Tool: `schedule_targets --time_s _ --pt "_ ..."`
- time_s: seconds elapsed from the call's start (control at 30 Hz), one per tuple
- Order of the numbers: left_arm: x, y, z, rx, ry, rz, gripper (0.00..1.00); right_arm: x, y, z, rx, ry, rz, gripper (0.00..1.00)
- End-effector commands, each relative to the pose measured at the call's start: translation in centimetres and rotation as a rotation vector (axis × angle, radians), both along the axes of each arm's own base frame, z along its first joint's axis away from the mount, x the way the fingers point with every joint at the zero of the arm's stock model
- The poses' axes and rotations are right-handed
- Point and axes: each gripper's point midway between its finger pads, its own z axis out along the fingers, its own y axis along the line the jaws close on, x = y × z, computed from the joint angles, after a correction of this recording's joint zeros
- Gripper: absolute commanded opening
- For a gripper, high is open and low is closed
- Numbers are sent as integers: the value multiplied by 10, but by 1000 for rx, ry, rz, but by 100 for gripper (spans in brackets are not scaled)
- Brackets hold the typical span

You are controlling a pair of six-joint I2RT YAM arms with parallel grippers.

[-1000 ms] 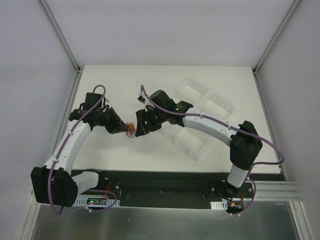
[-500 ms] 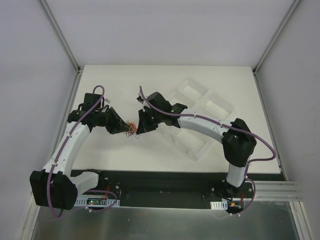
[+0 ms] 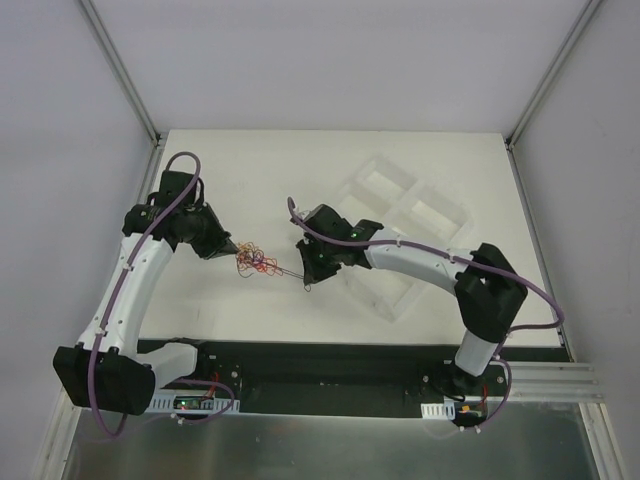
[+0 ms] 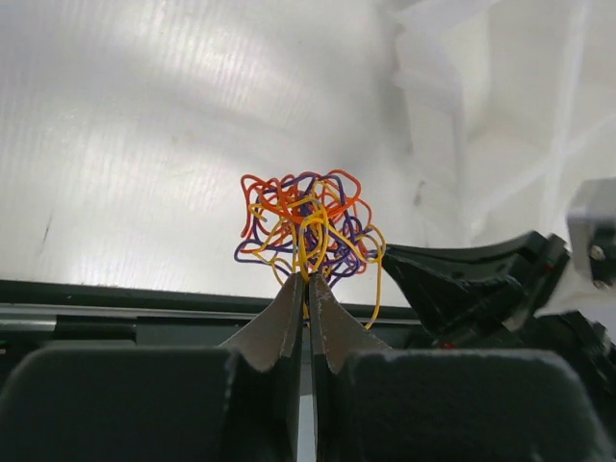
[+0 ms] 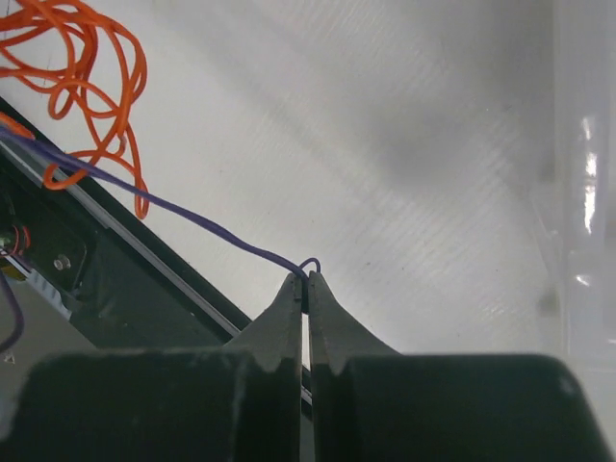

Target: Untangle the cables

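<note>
Over the white worktop [image 3: 240, 180], the cables [image 4: 308, 223] were mostly one knotted ball, pinched at its edge by the closed left pincer [image 4: 308, 281]. The right pincer [image 5: 306, 285], also closed, held one purple strand [image 5: 192, 218] stretched clear. Untangling looked barely begun.

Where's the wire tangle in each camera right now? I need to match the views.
Top external: wire tangle left of centre, at the left gripper.
Left wrist: centre, just above that gripper's shut tips.
Right wrist: top-left corner, orange loops; a purple strand runs to the right gripper.
Shared landmark: the clear tray, right side in all three.
</note>
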Motion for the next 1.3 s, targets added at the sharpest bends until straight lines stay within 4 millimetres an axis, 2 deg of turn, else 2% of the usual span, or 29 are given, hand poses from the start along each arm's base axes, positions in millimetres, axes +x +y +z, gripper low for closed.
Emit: schedule_targets --time_s 0.0,0.1,0.27,0.3,0.37,0.43,0.47,0.57,0.63,0.7,0.73,0.8,0.9,0.93,1.1,1.27 --pt "1 34 -1 188 -9 43 0 -7 -35 3 -102 -62 26 1" --pt "5 52 0 292 -33 65 0 -8 -45 -1 -139 -74 36 1" --pt "10 89 8 507 -30 65 0 -14 -55 6 -154 -96 95 1" --pt "11 90 6 519 -21 61 1 -16 -59 4 -159 -94 97 1" --pt "10 78 -3 457 16 38 4 -21 -62 2 -161 -82 102 1" --pt "10 41 -16 271 31 -73 0 -26 -61 -2 -138 -66 114 1" --pt "8 29 -27 208 51 -85 0 -26 -60 -2 -130 -78 149 1" --pt "-2 10 -55 87 126 -73 1 -26 -57 4 -131 -74 177 1" --pt "-4 9 -62 81 130 -86 14 -28 -52 12 -112 -76 214 5" --pt "-3 10 -62 96 107 -112 33 -30 -46 17 -73 -81 248 16" --pt "-2 11 -61 102 96 -120 42 -32 -45 16 -68 -73 260 17" --pt "-1 12 -60 110 81 -127 52 -34 -39 16 -51 -58 268 19" --pt "-5 10 -69 103 97 -143 73 -31 -32 12 -35 -44 251 33" --pt "-8 7 -75 87 120 -158 76 -29 -28 11 -33 -36 251 39" --pt "-13 -17 -102 -43 218 -245 79 -22 -16 5 -69 -8 266 55" --pt "-18 -31 -128 -25 323 -330 80 -5 -17 -14 -167 -31 238 57"
